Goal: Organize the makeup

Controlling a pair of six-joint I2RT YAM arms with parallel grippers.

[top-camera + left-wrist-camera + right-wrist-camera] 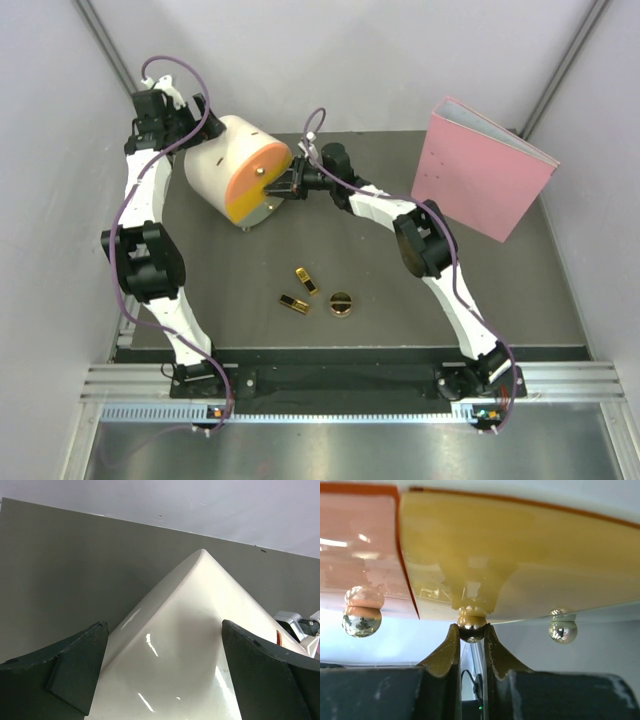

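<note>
Two gold-and-black lipstick cases (pixel 306 281) (pixel 294 303) and a round gold compact (pixel 342 303) lie on the mat in front of the arms. No peach bottles show. My right gripper (pixel 288 183) is shut on the middle silver ball knob (pixel 471 629) of the yellow drawer front (pixel 530 555) of the cream drawer box (pixel 225 160); in the right wrist view the gripper (pixel 471 631) pinches the knob from both sides. My left gripper (pixel 195 128) is at the box's back, open, its fingers (pixel 80 670) straddling the cream shell (pixel 190 630).
A pink binder (pixel 480 170) stands at the back right. Two more ball knobs (pixel 362 620) (pixel 563 631) flank the held one, the left one below an orange drawer front (pixel 355 545). Grey walls close in the sides and back.
</note>
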